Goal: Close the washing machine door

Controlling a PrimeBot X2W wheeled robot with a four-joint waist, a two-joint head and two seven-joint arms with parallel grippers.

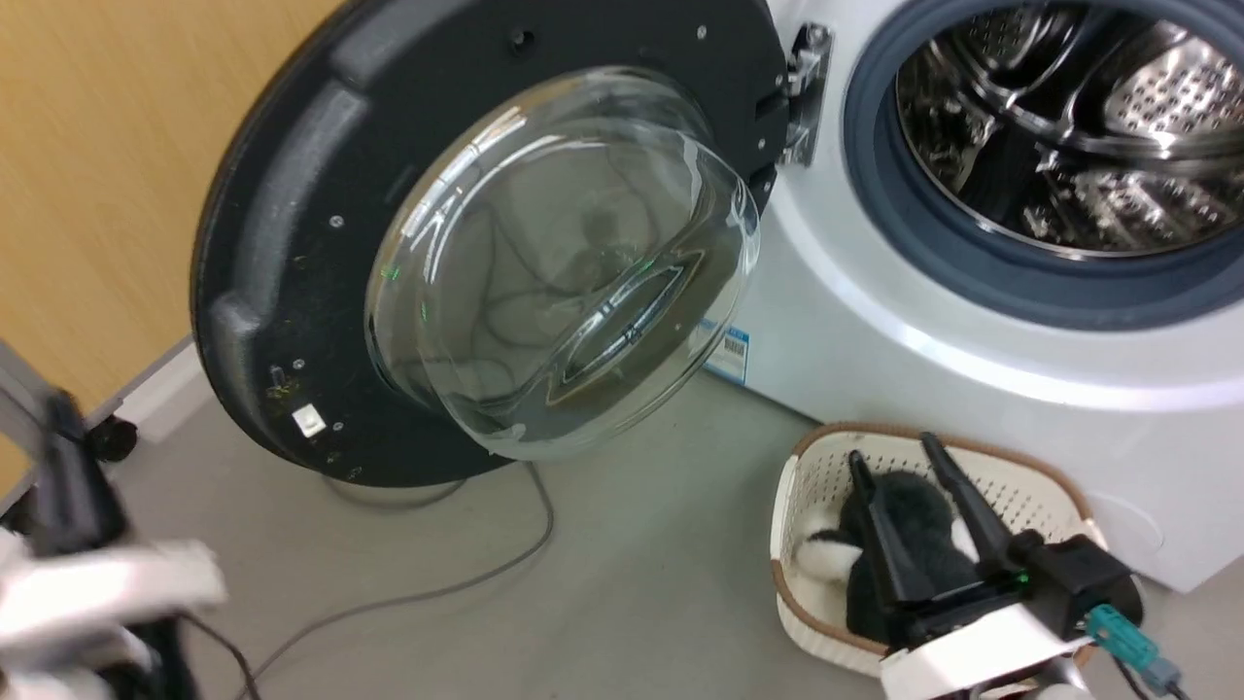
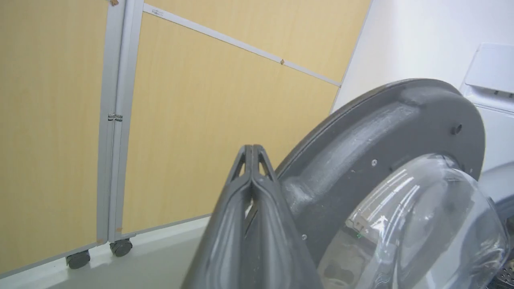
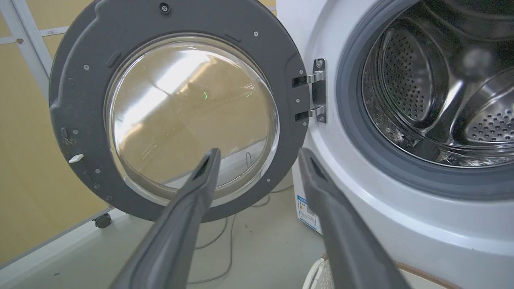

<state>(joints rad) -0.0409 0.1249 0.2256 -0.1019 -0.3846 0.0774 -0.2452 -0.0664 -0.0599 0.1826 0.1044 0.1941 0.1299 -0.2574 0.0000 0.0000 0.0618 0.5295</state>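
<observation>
The washing machine door (image 1: 282, 243) stands wide open on its hinge, its inner side and bulging glass bowl facing me. The white washing machine (image 1: 875, 321) is to its right, with the steel drum (image 1: 1069, 117) exposed. My right gripper (image 1: 892, 449) hovers open and empty low at the right, above a basket. In the right wrist view the right gripper (image 3: 258, 151) points at the door (image 3: 76, 88), well short of it. In the left wrist view my left gripper (image 2: 252, 148) is shut on nothing, just left of the door's outer rim (image 2: 361, 132); contact cannot be judged.
A cream perforated basket (image 1: 1030, 486) with a dark and white fluffy item sits on the floor against the washer. A grey cable (image 1: 437, 583) trails across the floor under the door. Wooden partition panels on castors (image 2: 78, 259) stand behind the door.
</observation>
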